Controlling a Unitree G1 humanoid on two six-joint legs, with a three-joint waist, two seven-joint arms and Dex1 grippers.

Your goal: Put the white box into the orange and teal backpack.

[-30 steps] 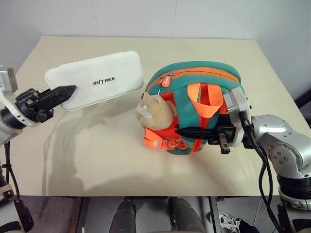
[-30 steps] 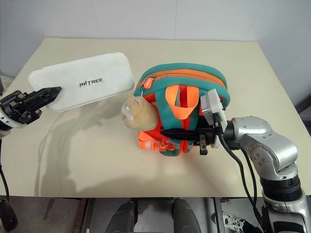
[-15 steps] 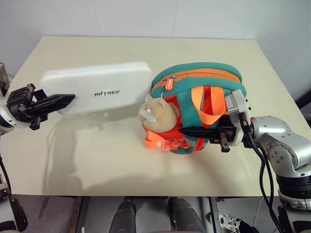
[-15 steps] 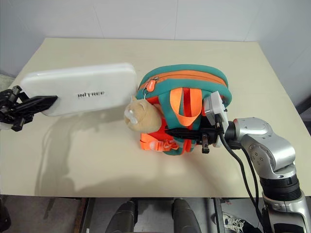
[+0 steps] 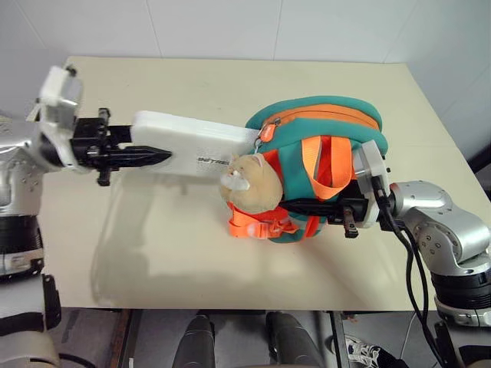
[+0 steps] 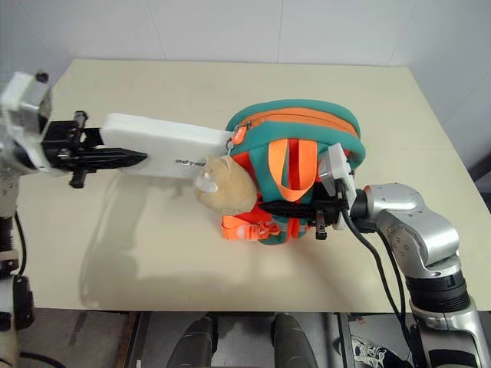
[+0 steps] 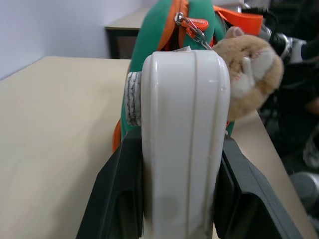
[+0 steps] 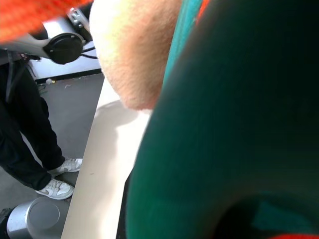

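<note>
Glossy plastic white box (image 5: 201,143) (backpack (image 5: 322,134) cloth)

1. The right arm (image 5: 445,230) is built of rounded silver-grey metal housings with a black band between the segments.
2. Black cables loop from its wrist down along the forearm.
3. A white block-shaped camera module (image 5: 368,172) sits on the right wrist.
4. The right pincer (image 5: 295,205) has slim black fingers on a black bracket.
5. The left arm (image 5: 19,165) is likewise silver-grey with a black band.
6. A white module (image 5: 60,88) tops its wrist.
7. The left pincer (image 5: 157,156) has black tapered fingers (image 7: 117,194) with flat inner faces.
</note>
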